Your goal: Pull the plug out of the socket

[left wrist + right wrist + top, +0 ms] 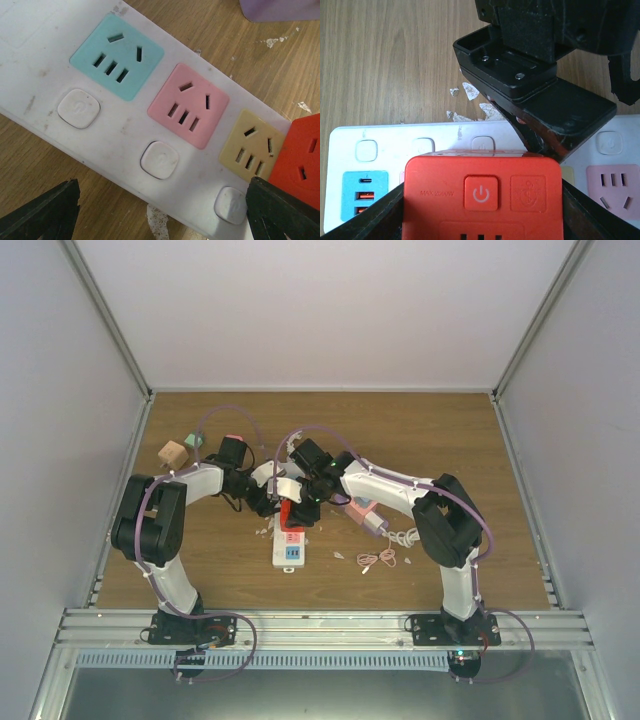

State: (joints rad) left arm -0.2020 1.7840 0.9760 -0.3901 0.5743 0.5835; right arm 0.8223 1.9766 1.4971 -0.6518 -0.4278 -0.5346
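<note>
1. The red plug (482,195) sat pushed into the white power strip (380,145), around the strip's middle, near the middle of the wooden table (450,440). Its face carried a power button.
2. The right gripper (482,212) was clamped on the plug, one dark finger (370,217) against each side.
3. On the left wrist view the strip (125,130) ran slantwise, showing a teal socket (116,56), a pink socket (188,105) and a yellow socket (252,147), each with a white button below it. The plug (300,160) stood just beside the yellow one.
4. The left gripper (160,215) hung spread wide over the strip and grasped nothing. One finger (285,210) came close against the plug's corner; whether it pressed on the strip, I could not tell.
5. From above, both grippers met over the strip (290,548), the left gripper (268,498) from the left side and the right gripper (303,502) from the right side, with the plug (290,513) between them.
6. Further out lay a pink cable (378,560) and a white cable (405,537) to the right of the strip, and a wooden block (173,453) well apart at the far left.
</note>
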